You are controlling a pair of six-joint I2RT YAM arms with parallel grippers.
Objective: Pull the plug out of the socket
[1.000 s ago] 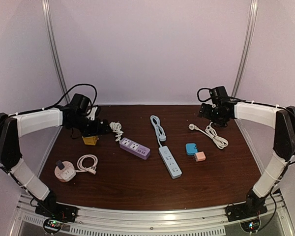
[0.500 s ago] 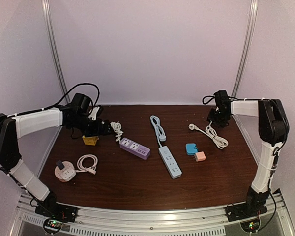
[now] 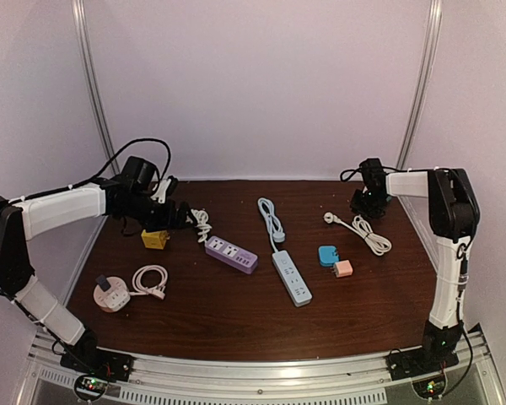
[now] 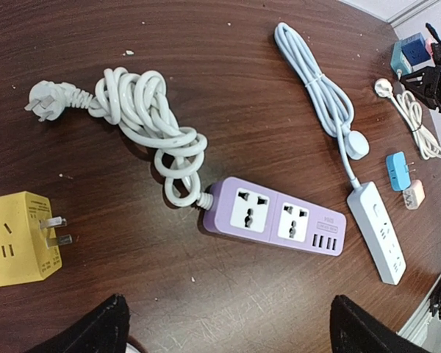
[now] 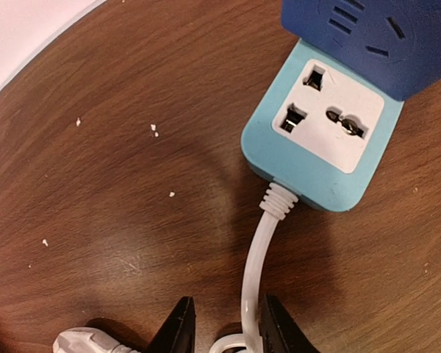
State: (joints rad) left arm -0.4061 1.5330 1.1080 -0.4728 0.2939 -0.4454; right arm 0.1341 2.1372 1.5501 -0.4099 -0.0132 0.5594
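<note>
In the right wrist view a light blue socket (image 5: pixel 320 129) lies on the brown table, with a dark blue plug (image 5: pixel 367 37) seated on its far end. The socket's white cord (image 5: pixel 259 257) runs down between the fingers of my right gripper (image 5: pixel 224 323). The jaws stand narrow, with the cord against the right finger (image 5: pixel 275 323) and a gap to the left one. That gripper (image 3: pixel 367 201) is at the back right of the table. My left gripper (image 4: pixel 224 334) hangs wide open and empty over bare wood, near a purple power strip (image 4: pixel 275 217).
A yellow cube adapter (image 4: pixel 18 239) lies left of the left gripper, and the strip's coiled white cord (image 4: pixel 143 110) beyond it. A white power strip (image 3: pixel 292 277) lies mid-table, with teal (image 3: pixel 327 255) and pink (image 3: pixel 343 268) adapters and a loose white cable (image 3: pixel 367 229) to its right. A round pink socket (image 3: pixel 110 295) sits front left.
My right gripper's jaws have narrowed from wide open around the white cord, and that arm has come down close to the table top. The left gripper has barely moved.
</note>
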